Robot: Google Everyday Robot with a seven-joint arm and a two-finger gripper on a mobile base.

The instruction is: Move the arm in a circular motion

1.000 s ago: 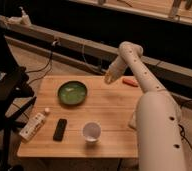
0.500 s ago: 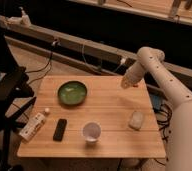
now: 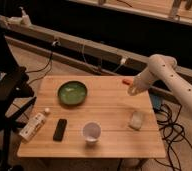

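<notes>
The cream-white arm (image 3: 171, 80) comes in from the right edge, bends at a thick rounded elbow above the table's far right corner, and narrows down-left to a slim tip. My gripper (image 3: 132, 91) is at that tip, hovering over the far right part of the wooden table (image 3: 114, 107), close to a small orange object (image 3: 125, 81) at the far edge. It holds nothing that I can see.
On the table stand a green bowl (image 3: 72, 93), a white cup (image 3: 91, 131), a black remote (image 3: 60, 129), a white bottle (image 3: 32, 126) at the left front and a pale crumpled object (image 3: 136, 120) at the right. Cables hang along the rail behind.
The arm has swung to the right and pulled back. Its big segment no longer covers the table's right side, and the tip has moved from the far middle to the far right corner.
</notes>
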